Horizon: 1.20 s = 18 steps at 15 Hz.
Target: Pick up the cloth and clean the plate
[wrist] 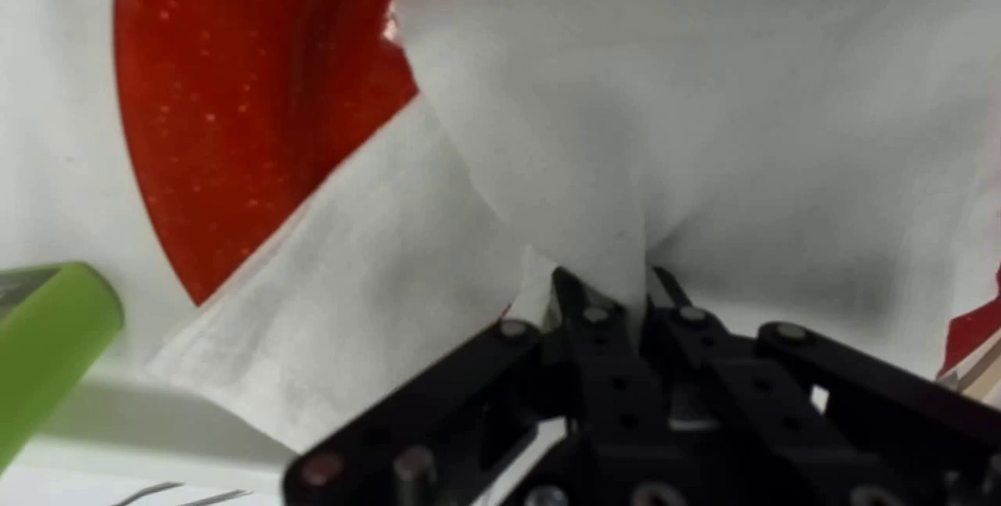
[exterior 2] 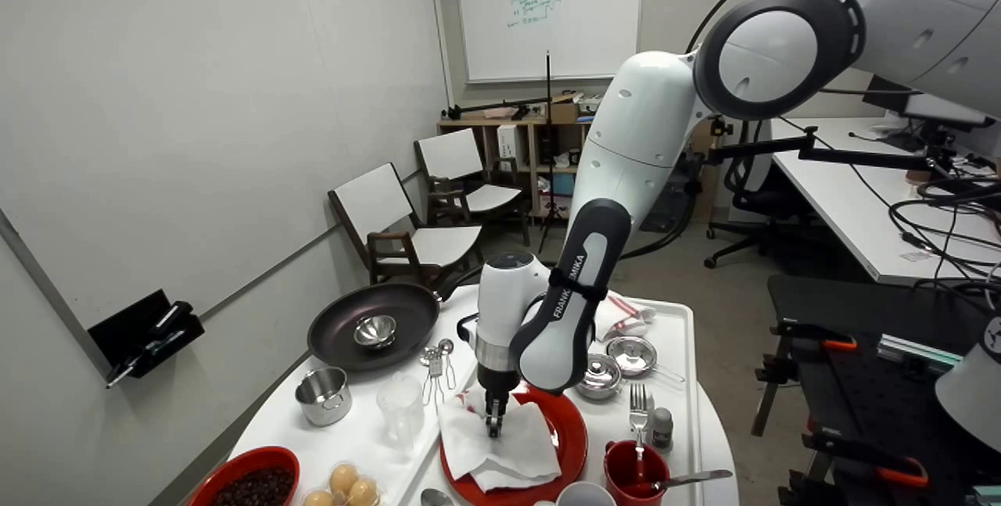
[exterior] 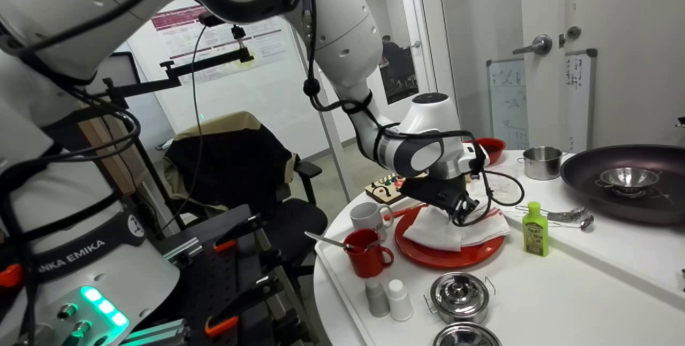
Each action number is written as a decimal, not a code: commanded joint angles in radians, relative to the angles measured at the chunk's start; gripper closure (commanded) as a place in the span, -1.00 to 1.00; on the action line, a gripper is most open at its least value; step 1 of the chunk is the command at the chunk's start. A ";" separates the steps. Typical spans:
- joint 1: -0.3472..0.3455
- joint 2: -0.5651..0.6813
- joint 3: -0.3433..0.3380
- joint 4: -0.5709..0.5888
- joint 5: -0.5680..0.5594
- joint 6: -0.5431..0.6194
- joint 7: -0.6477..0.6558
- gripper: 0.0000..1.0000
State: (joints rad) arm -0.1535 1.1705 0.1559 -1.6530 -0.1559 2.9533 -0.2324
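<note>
White table (exterior 2: pixel 352 437), cloth (exterior: pixel 479 230) across plate (exterior: pixel 436 259).
Claw (wrist: pixel 612 281) clamped on a fold of cloth; bottle (exterior: pixel 535 233) standing just right of the plate in an exterior view.

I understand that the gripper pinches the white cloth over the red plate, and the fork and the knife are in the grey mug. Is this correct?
Not quite: the fork and the knife are in the red mug, as an exterior view shows, not in the grey mug. The gripper does pinch the white cloth over the red plate.
</note>
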 commanded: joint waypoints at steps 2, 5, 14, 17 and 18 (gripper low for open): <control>-0.008 0.030 -0.015 0.041 0.034 -0.005 0.003 0.95; 0.001 0.026 -0.010 0.009 0.022 0.015 -0.009 0.95; 0.004 -0.002 0.047 -0.118 -0.021 0.089 -0.088 0.95; -0.006 -0.007 0.045 -0.138 -0.026 0.107 -0.100 0.95; -0.010 -0.006 0.043 -0.136 -0.025 0.107 -0.100 0.95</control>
State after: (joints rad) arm -0.1480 1.1573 0.2006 -1.7545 -0.1617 3.0522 -0.3172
